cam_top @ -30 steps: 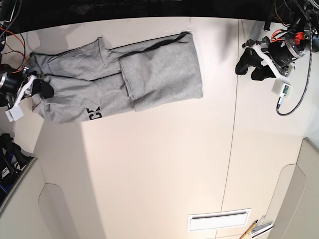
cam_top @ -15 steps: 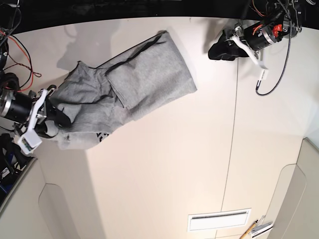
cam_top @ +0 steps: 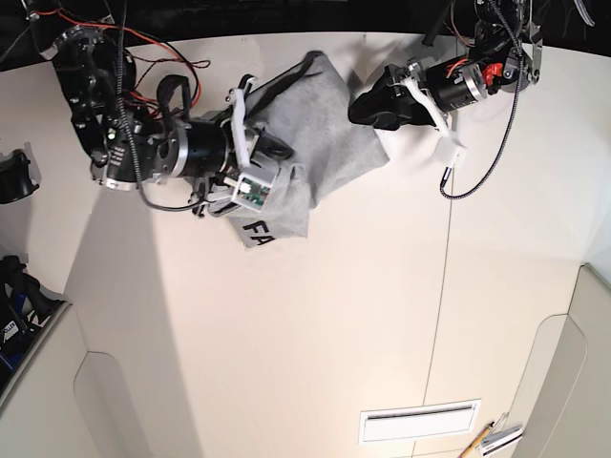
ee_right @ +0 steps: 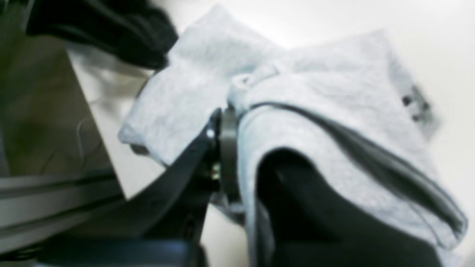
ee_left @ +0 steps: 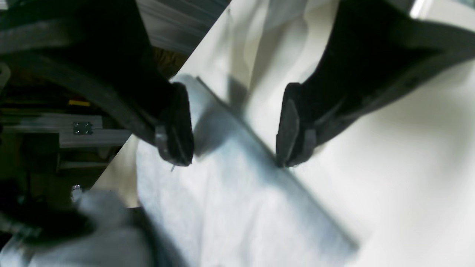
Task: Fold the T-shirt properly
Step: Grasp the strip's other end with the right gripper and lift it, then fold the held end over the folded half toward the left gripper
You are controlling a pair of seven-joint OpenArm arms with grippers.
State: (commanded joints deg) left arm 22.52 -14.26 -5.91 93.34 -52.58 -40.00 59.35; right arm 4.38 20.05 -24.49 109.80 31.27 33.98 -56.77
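The heather-grey T-shirt (cam_top: 325, 119) lies bunched at the back middle of the table, with black lettering (cam_top: 258, 229) showing on a hanging flap. My right gripper (cam_top: 270, 155) is shut on a fold of the T-shirt (ee_right: 315, 96). In the right wrist view the cloth drapes over its fingers (ee_right: 224, 148). My left gripper (cam_top: 368, 107) is open at the shirt's right edge. In the left wrist view its fingertips (ee_left: 174, 148) straddle the hem of the T-shirt (ee_left: 230, 207), just above the cloth.
The white table (cam_top: 334, 334) has a seam (cam_top: 442, 286) running front to back. A vent slot (cam_top: 420, 421) and a pencil (cam_top: 482, 439) lie at the front right. A cable with a white plug (cam_top: 447, 155) hangs from the left arm. The table's back edge is close behind the shirt.
My right gripper has carried the shirt's left end to the middle, bunching the cloth and lifting the lettered flap. My left gripper has moved left to the shirt's right edge.
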